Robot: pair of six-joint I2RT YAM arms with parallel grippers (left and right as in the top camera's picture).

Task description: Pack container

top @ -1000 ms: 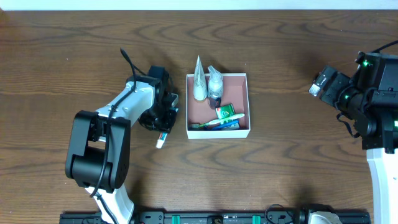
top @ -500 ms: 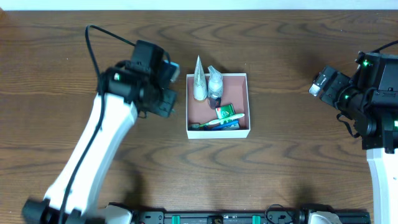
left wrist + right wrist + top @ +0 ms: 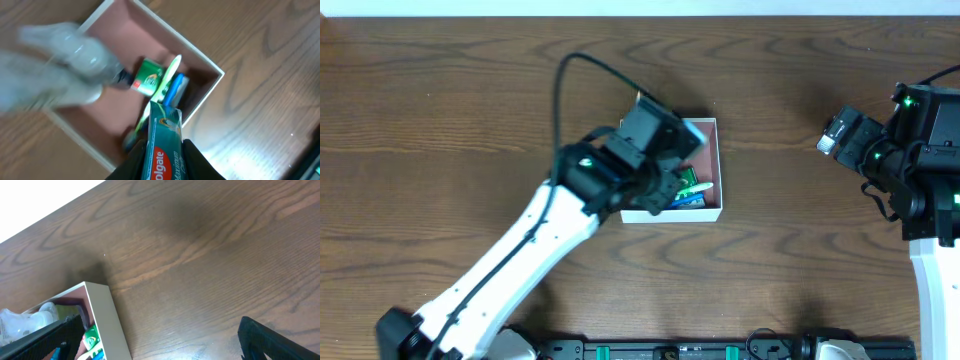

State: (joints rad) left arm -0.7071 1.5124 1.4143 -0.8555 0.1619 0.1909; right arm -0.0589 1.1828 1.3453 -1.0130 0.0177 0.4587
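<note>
The container (image 3: 717, 160) is a shallow square white-walled box with a pinkish-brown floor, at the table's middle; it also shows in the left wrist view (image 3: 210, 67) and the right wrist view (image 3: 107, 315). My left gripper (image 3: 162, 157) is shut on a teal Colgate toothpaste tube (image 3: 165, 145) and holds it above the container's near side. In the overhead view the left arm (image 3: 640, 160) covers most of the box. Inside lie a small green packet (image 3: 147, 82), a green and white toothbrush (image 3: 167, 82) and clear plastic bottles (image 3: 75, 55). My right gripper (image 3: 160, 335) is open and empty, over bare table right of the box.
Dark wood table (image 3: 800, 260) surrounds the container. The right arm (image 3: 910, 150) stands at the far right edge. A black rail (image 3: 670, 350) runs along the table's front edge.
My left arm picked the toothpaste tube off the table left of the box and swung right with it, now over the container. The right arm has not moved.
</note>
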